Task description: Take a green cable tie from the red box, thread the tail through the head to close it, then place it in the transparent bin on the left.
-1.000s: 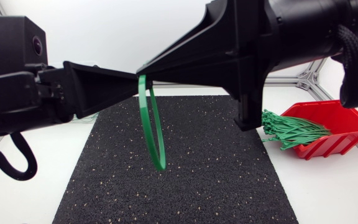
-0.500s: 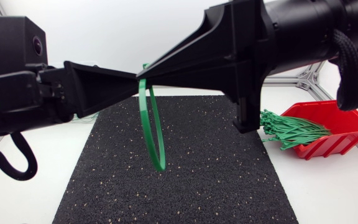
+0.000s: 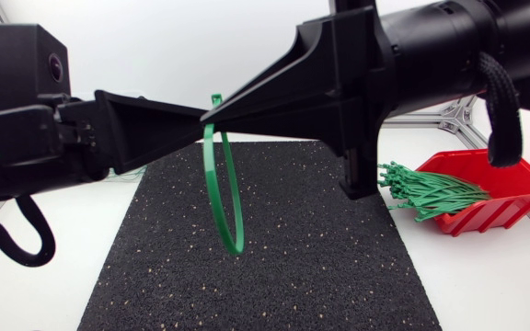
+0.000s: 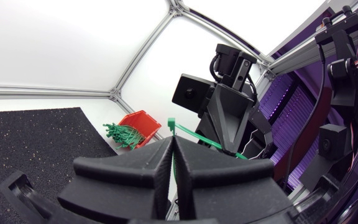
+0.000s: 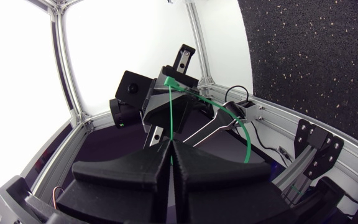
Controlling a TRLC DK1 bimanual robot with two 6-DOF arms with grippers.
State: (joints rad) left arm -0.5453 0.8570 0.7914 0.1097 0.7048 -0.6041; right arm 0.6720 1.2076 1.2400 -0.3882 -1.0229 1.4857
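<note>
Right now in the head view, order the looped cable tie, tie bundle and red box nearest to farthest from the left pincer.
1. looped cable tie, held at the left pincer tips.
2. tie bundle, to the right, spilling from the box.
3. red box, far right.

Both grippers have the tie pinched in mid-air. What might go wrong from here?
1. The left gripper and right gripper pinch the green cable tie only at their tips; a slip could drop it onto the black mat.
2. The tips nearly touch and might collide.
3. Whether the tie is threaded shut is unclear; letting go might open the loop.
</note>
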